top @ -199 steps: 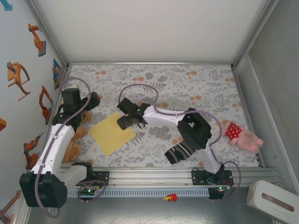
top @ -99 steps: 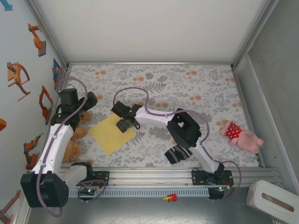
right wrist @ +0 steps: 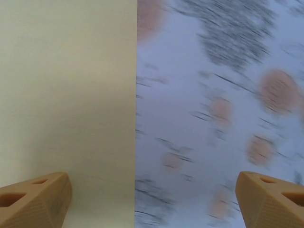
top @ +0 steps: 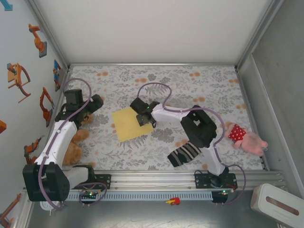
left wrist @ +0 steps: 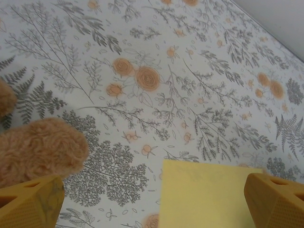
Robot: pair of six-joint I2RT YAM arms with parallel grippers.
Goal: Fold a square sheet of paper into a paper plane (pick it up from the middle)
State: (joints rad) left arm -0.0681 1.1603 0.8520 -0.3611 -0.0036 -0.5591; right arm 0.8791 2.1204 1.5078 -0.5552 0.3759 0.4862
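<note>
Near the table point(top: 190, 85) centre, the square sheet of paper point(top: 129, 124) lies flat; the right gripper point(right wrist: 152, 199) hovers spread over its edge, the left gripper point(left wrist: 152, 204) spread nearby. Pinching there could crumple it.

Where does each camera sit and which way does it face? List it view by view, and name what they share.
Top external: above and behind the bases, looking down at the floral table; both arms, left claw, right claw.
Left wrist: low, facing across the table; own fingertips at bottom corners.
Right wrist: close, facing straight down; own fingertips.
Shared: the square sheet of paper in all three.
</note>
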